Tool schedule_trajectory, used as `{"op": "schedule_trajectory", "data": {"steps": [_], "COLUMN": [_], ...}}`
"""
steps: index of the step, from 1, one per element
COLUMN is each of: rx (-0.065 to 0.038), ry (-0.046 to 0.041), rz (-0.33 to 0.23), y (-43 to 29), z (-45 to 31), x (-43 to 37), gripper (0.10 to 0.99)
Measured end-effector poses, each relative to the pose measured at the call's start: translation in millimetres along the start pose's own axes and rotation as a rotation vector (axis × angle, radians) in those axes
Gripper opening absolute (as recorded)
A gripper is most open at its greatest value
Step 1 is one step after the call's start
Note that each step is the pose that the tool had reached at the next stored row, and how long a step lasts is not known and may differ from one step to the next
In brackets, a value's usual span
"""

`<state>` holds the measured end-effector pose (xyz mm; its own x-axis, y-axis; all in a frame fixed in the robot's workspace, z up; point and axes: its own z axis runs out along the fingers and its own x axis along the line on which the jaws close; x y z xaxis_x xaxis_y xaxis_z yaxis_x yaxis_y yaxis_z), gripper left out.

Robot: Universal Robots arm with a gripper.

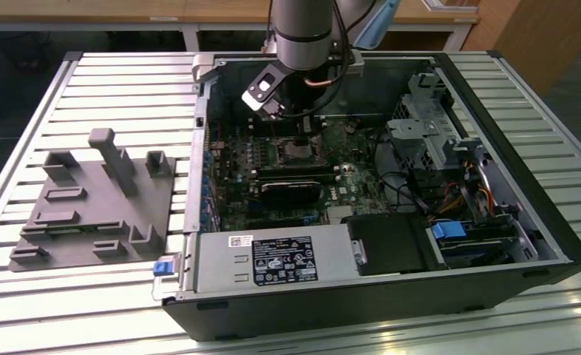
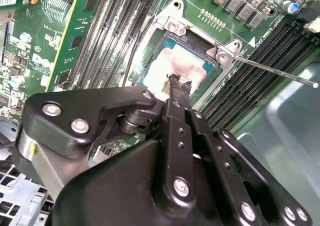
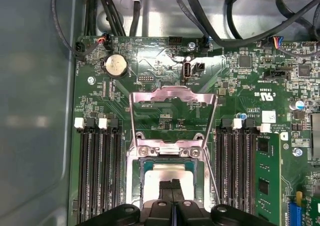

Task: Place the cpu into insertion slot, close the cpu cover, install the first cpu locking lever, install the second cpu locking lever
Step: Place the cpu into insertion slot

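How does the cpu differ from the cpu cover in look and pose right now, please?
The cpu is a solid silver-grey square; the cpu cover is a thin frame with an open window. The cpu lies in the insertion slot, while the cpu cover is swung open, away from it. Both are square and metallic.

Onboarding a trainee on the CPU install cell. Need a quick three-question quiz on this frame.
1. True or false: the cpu lies in the insertion slot.
2. The cpu cover is: A) swung open, away from the chip; B) closed over the chip; C) lying outside the case.
3. Fill in: over the cpu, the fingers of the hand are ___ (open/shut).

Key: 1 true; 2 A; 3 shut.
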<state>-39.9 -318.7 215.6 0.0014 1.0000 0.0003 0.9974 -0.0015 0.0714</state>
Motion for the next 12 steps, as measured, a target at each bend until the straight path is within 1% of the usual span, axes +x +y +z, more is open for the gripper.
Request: {"op": "schedule_trajectory", "data": {"steps": [1,12], "rx": [0.0,0.0], "ry": [0.0,0.0003], "rz": [0.0,0.0], "y": [0.0,0.3], "z": [-0.2,-3.9], "x": [0.0,0.0], "gripper": [0.106,0.106]}}
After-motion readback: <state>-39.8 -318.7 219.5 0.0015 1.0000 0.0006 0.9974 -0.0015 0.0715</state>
